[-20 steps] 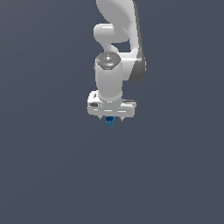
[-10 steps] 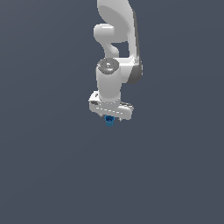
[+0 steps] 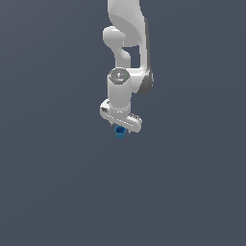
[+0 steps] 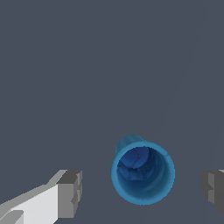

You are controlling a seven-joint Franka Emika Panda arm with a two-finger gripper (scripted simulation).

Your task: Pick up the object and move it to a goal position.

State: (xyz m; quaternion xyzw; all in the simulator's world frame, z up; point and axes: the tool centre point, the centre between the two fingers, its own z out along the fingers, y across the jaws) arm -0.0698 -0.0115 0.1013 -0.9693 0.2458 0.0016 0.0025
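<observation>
In the exterior view, the white arm (image 3: 126, 48) comes down from the top centre of the frame and ends in the tool (image 3: 120, 126), just above the middle. The object (image 3: 120, 132), a small bright-blue cylinder, sits directly under the tool's body at the centre of the frame, resting on the plain grey table (image 3: 57, 192). From here both fingertips show below the tool's body, standing apart on either side of the object. No goal marker is visible anywhere on the grey surface, so I cannot say where the object is meant to go.

In the wrist view, the object (image 4: 142, 175) shows as an open blue cup seen from above, with a thin rim and a darker hollow. Nothing lies inside it; only its own blue floor is visible. The tool (image 4: 142, 190) is spread: one grey fingertip (image 4: 71, 193) sits toward the lower left of the frame and the other at the lower right edge, each apart from the cup wall, which stands between them.

The main risk, as I judge it, is an uneven close. The cup looks nearer the right-hand finger than the left, so one pad may strike first and push or tip it. The wall is thin and round, so a shallow pinch could let it slip out on the lift.
</observation>
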